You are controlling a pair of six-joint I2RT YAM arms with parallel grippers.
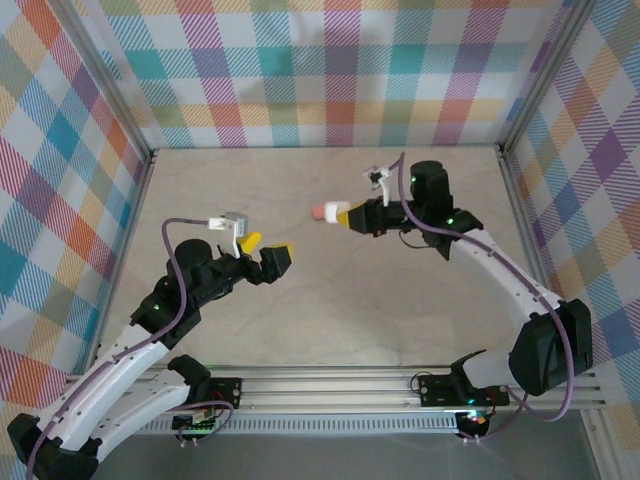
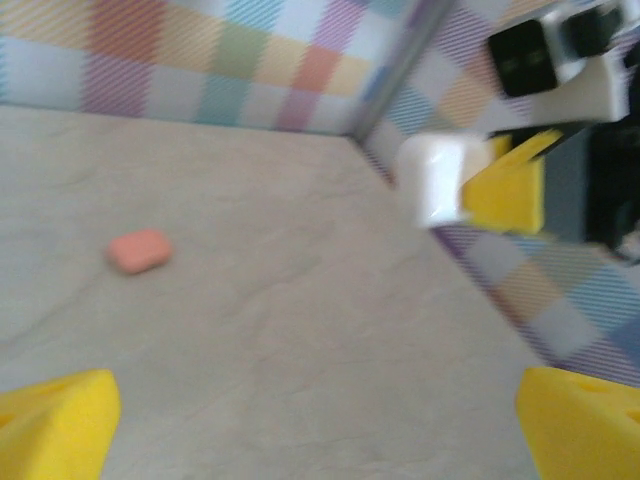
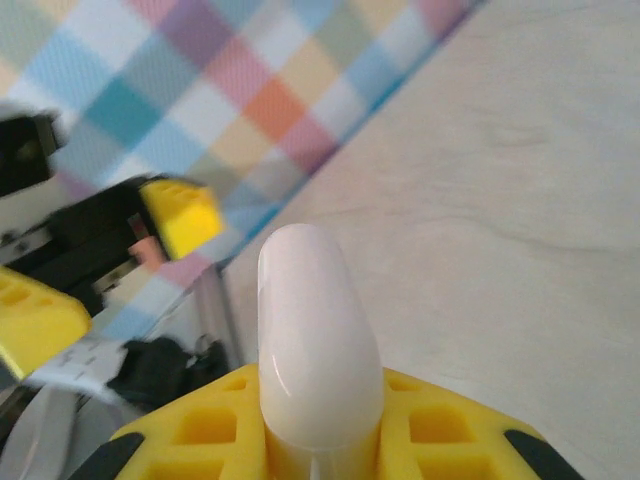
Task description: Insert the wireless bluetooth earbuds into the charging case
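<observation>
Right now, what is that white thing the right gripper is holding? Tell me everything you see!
The white case is a smooth, shiny pebble shape, plastic-looking, with no opening showing. The right gripper pinches one end between yellow fingers, so its rounded end sticks out. It looks lifted off the table.

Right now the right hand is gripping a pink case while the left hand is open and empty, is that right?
Not quite. The right wrist view shows that the right hand grips a white case, not a pink one. The pink case lies on the table. The left hand is open and empty, as you said.
</observation>
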